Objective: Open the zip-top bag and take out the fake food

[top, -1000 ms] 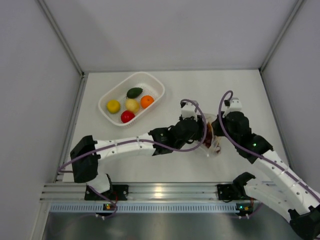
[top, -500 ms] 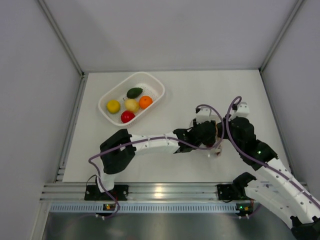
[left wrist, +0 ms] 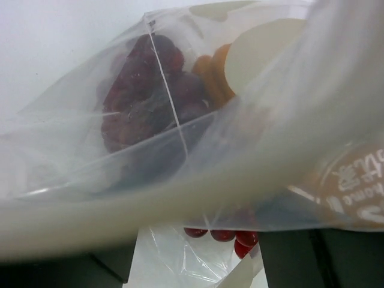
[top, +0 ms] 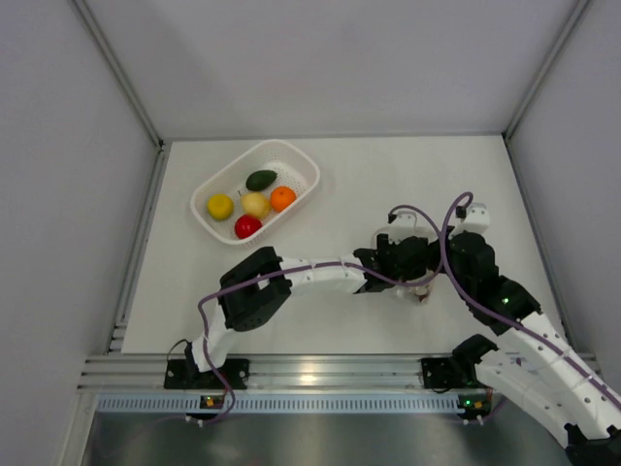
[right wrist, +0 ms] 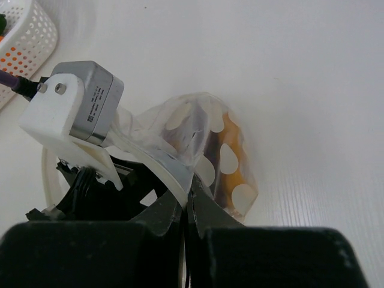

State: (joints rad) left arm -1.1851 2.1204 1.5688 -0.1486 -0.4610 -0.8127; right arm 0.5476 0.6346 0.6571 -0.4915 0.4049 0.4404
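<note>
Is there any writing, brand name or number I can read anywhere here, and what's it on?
White print on the zip-top bag: perhaps "ome"; the rest is blurred and cut off.
Tiny label on the grey camera box: too small to read.
No other writing shows.

Top external: high above and behind the arm bases, looking down on the whole bench [top: 340,194] from afar.
Left wrist: pressed against the zip-top bag [left wrist: 78,144]; its film fills the frame.
Right wrist: low, close, looking along the right pincer [right wrist: 187,204] at the same bag.
Shared: basket [top: 296,170] appears in top and right wrist views.
</note>
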